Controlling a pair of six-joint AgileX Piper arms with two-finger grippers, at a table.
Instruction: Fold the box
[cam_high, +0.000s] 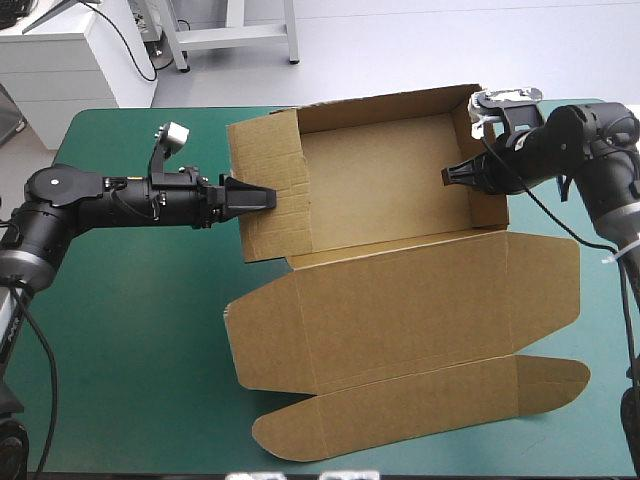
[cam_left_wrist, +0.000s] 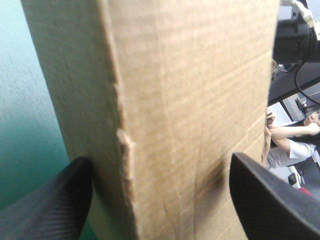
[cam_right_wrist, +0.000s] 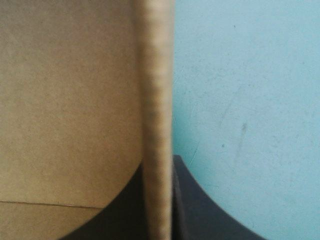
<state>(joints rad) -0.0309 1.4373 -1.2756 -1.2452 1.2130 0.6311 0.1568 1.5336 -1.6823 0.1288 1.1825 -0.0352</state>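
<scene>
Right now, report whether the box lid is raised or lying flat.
Flat. The lid of the box lies spread on the teal-green cover; the tray walls stand raised.

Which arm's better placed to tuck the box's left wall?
Left, probably: the left gripper is open astride the left wall; the right gripper is shut on the right wall, across the box.

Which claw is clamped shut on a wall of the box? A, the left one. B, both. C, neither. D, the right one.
D: the right claw is pinched all but shut on the right wall of the box, while the left claw stands open with the left wall between its two sides.
</scene>
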